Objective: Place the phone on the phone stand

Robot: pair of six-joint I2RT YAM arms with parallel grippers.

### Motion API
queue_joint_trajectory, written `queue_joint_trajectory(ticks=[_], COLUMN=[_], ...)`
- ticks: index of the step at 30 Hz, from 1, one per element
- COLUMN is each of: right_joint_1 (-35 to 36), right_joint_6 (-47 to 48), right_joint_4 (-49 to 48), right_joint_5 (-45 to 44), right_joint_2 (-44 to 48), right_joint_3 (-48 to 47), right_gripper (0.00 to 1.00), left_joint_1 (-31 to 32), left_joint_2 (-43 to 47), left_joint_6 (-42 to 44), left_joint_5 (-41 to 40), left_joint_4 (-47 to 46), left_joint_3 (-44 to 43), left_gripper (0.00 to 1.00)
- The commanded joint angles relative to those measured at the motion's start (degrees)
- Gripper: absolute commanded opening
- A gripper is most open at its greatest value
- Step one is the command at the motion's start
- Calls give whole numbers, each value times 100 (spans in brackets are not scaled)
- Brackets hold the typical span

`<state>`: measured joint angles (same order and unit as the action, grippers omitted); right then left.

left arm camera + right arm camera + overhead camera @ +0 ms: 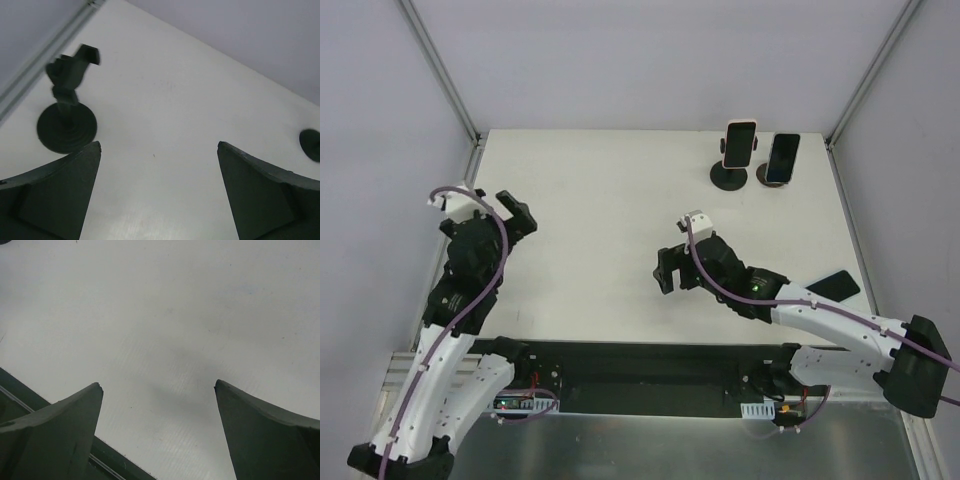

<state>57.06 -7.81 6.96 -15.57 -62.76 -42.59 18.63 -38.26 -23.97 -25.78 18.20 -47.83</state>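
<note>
A black phone (835, 285) lies flat on the white table (610, 200) near its right edge, beside my right forearm. An empty black phone stand (66, 120) with a round base and a clamp head stands just ahead and left of my left gripper (159, 150), close to the left rail; I cannot make it out in the top view. My left gripper (515, 215) is open and empty. My right gripper (667, 270) is open and empty over bare table mid-right, also in its wrist view (159, 386), well left of the phone.
Two more stands are at the back right: one holds a pale phone (741, 143), the other a dark phone (782, 158). A dark round base (311, 144) shows at the left wrist view's right edge. Metal rails (445, 70) and grey walls border the table.
</note>
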Motion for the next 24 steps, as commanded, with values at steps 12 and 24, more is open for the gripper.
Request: queue_joint_trajectory(ticks=[12, 24], right_joint_1=[-309, -406], right_joint_6=[289, 263], right_joint_4=[-283, -72], right_joint_5=[2, -104], right_joint_2=[879, 1565], right_joint_3=[532, 813], right_gripper=[96, 96], left_joint_1=[-1756, -2224], left_joint_2=[-1130, -2167], left_joint_6=[1069, 1430], left_joint_5=[-604, -191], left_joint_4=[89, -738], left_joint_3=[-350, -393], left_gripper=[94, 62])
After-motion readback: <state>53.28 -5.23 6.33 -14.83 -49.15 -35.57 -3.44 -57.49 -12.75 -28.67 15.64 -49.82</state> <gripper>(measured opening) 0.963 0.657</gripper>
